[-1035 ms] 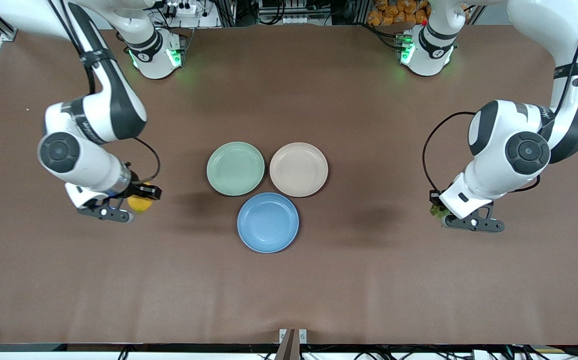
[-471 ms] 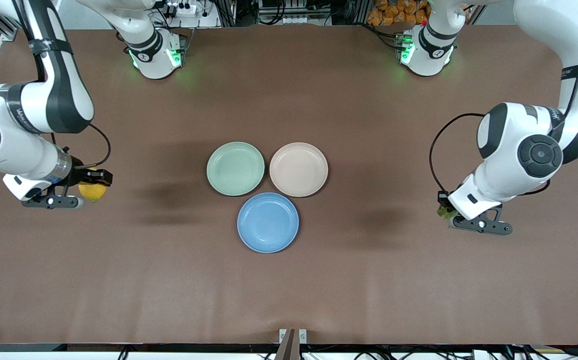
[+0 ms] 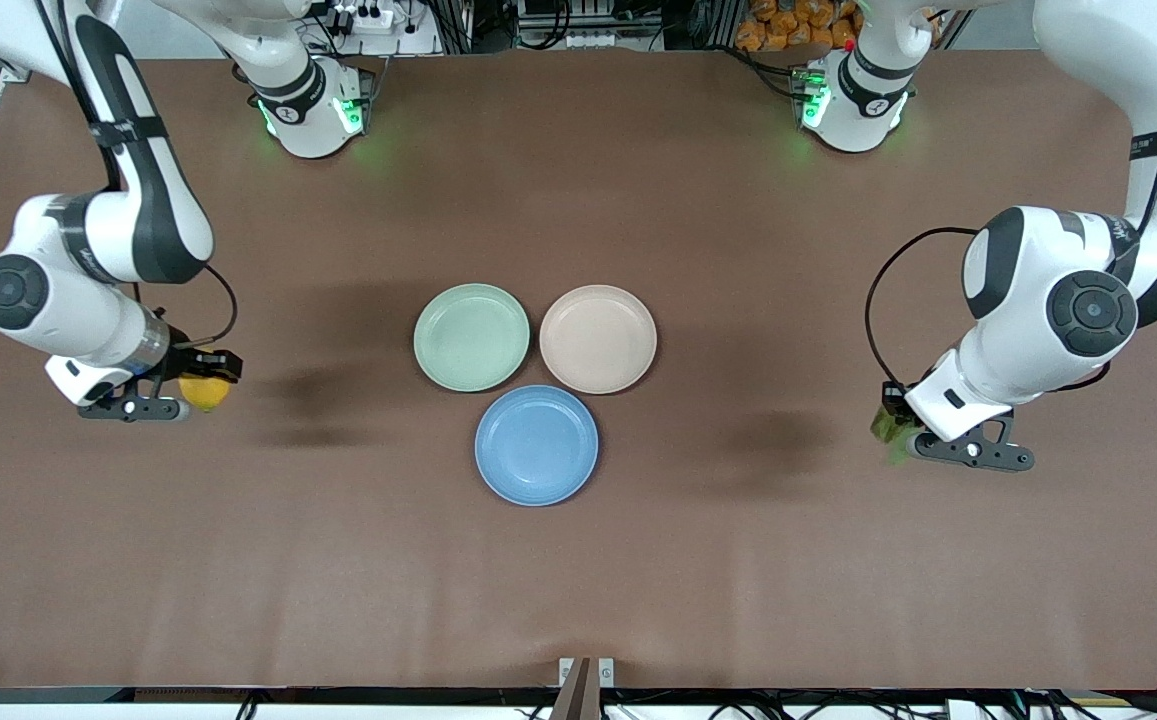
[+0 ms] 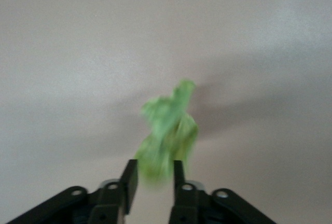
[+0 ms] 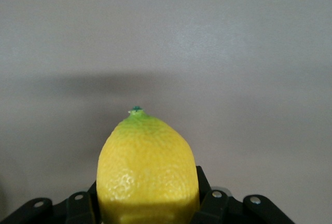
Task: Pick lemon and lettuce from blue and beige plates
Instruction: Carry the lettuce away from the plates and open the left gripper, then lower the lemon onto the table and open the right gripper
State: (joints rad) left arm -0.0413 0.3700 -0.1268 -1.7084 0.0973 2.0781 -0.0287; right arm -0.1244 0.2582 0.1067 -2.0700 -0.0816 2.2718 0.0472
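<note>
My right gripper (image 3: 200, 386) is shut on the yellow lemon (image 3: 206, 392), over bare table toward the right arm's end. In the right wrist view the lemon (image 5: 148, 172) fills the space between the fingers, green tip pointing away. My left gripper (image 3: 895, 428) hangs over bare table toward the left arm's end. Its fingers (image 4: 129, 175) stand apart, and the green lettuce (image 4: 168, 130) is blurred just past their tips, with no grip on it. From the front the lettuce (image 3: 886, 428) shows as a small green patch beside the gripper. The blue plate (image 3: 536, 445) and the beige plate (image 3: 598, 338) lie bare mid-table.
A pale mint green plate (image 3: 471, 336) sits beside the beige plate, toward the right arm's end. The three plates touch in a cluster, the blue one nearest the front camera. The brown table (image 3: 578, 580) spreads wide around them.
The left gripper's jaws have parted and the lettuce is slipping out of them. The right arm swung out toward its end of the table with the lemon, then came back a little.
</note>
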